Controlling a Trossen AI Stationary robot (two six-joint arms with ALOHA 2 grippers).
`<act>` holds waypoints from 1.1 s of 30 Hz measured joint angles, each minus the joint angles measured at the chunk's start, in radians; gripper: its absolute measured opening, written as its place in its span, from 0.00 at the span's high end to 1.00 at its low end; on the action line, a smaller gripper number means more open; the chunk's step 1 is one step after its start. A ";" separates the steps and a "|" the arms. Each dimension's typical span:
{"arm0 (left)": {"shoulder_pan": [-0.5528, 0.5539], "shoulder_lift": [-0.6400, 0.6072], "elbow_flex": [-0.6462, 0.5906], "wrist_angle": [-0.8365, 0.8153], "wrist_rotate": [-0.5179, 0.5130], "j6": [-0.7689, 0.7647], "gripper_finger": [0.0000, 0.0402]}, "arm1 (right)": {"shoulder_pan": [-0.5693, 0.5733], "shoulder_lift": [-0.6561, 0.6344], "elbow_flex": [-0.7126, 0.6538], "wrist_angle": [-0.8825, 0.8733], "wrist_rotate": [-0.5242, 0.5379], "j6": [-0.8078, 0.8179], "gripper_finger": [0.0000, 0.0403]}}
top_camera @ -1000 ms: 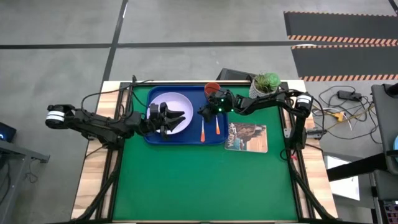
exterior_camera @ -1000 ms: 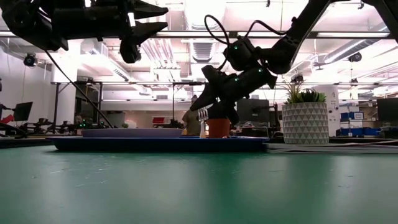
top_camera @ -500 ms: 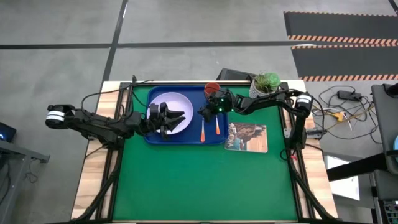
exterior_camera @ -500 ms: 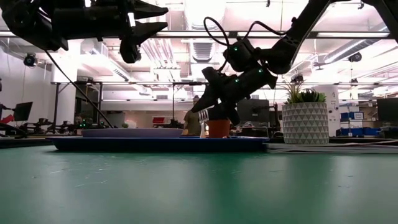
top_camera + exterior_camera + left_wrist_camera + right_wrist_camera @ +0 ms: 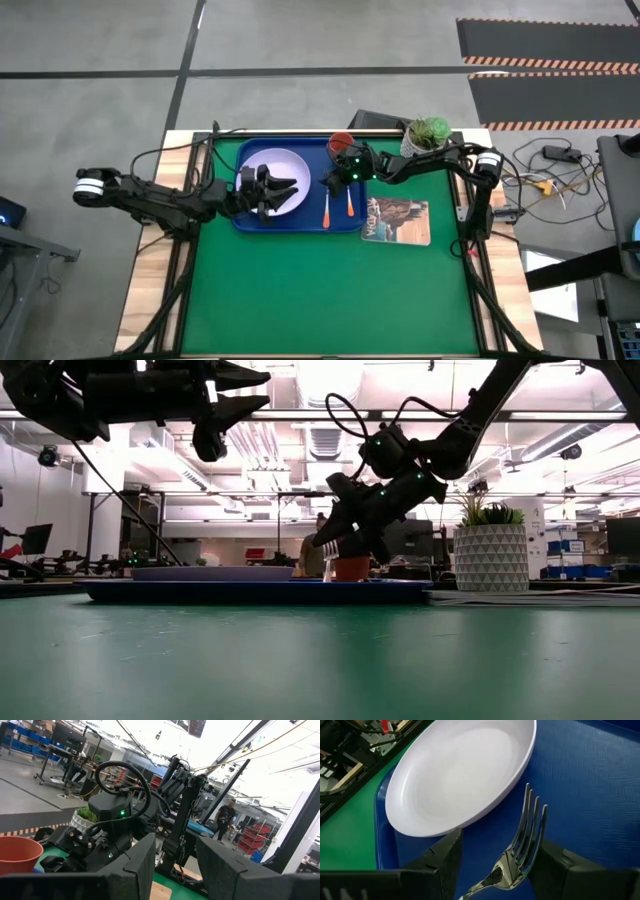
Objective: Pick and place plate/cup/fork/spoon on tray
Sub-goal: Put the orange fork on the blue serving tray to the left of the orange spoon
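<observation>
Green-matted worktop (image 5: 320, 290); blue tray (image 5: 340, 222) at its far edge; booklet (image 5: 397, 220) beside tray; plant pot (image 5: 424, 137) beyond booklet.

Tableware gathered on the tray at the table's far side

The large blue rectangular plastic tray (image 5: 243, 223) carries the round pale lavender-white plate (image 5: 288, 165) on its left half. Right of the plate are the orange-handled fork with silver tines (image 5: 325, 208), tilted up between the right gripper's fingers, and the orange-handled spoon (image 5: 349, 205), side by side. The small orange-red plastic cup (image 5: 340, 141) stands upright at the far right corner.
</observation>
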 joint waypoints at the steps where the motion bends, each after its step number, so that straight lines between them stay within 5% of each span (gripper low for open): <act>1: 0.000 0.000 0.000 0.000 0.000 0.000 0.69 | 0.000 0.000 0.000 0.000 0.000 0.000 0.55; 33: 0.000 0.001 0.000 -0.007 -0.021 0.000 0.69 | -0.015 0.000 0.005 -0.081 0.060 -0.015 0.55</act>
